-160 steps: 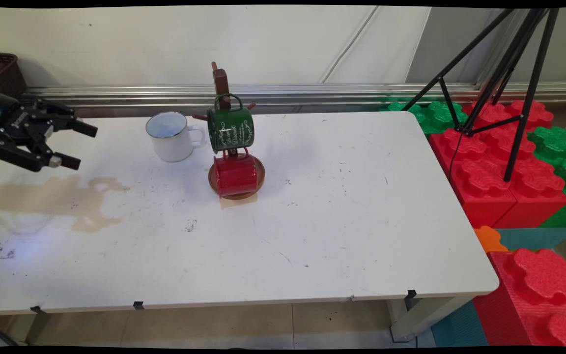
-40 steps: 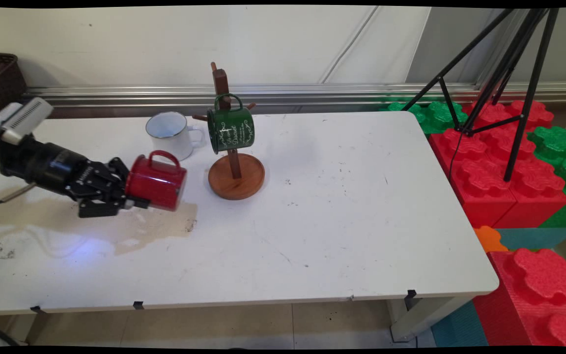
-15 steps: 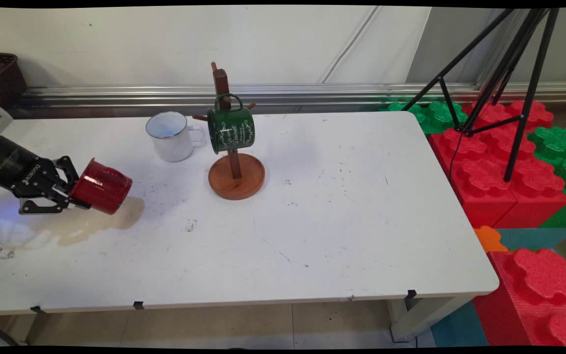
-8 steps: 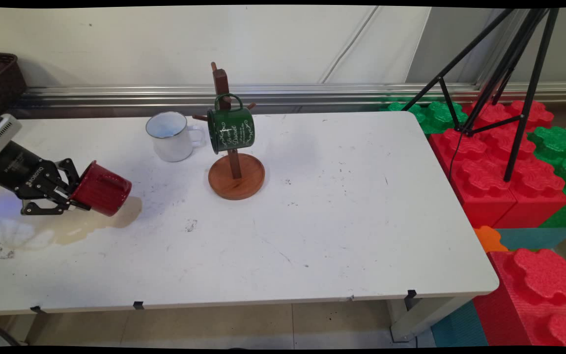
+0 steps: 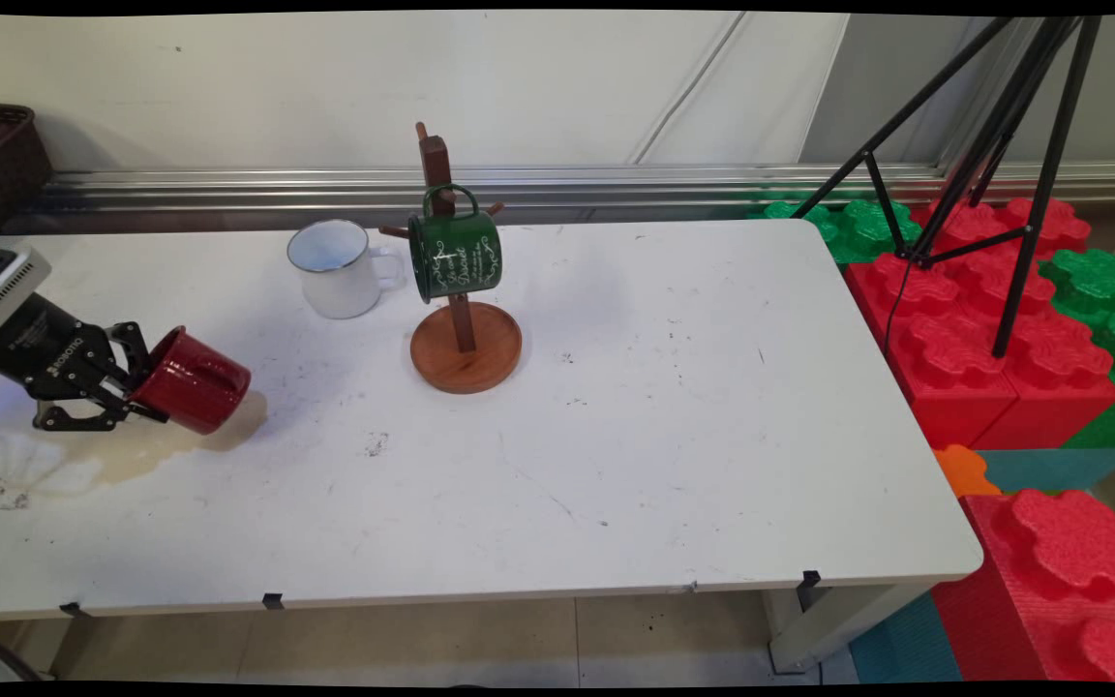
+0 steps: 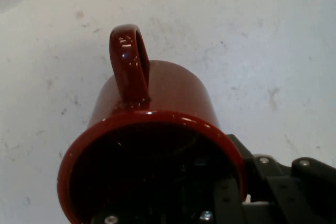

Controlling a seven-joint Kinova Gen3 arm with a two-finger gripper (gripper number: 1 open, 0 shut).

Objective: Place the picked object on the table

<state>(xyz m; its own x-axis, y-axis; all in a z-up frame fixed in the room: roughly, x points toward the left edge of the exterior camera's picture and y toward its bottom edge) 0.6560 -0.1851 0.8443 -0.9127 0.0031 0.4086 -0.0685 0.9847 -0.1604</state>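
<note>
Since half a second ago, gripper [image 5: 136,387] and red mug [image 5: 192,380] shifted slightly left. Jaws clamp its rim; mug's axis slants, base low and right, handle [image 6: 128,64] up.

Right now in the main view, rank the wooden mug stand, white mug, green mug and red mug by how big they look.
1. Wooden mug stand, clearly largest.
2. White mug, green mug and red mug look alike; the red one, in the gripper, sits nearer the camera.
</note>
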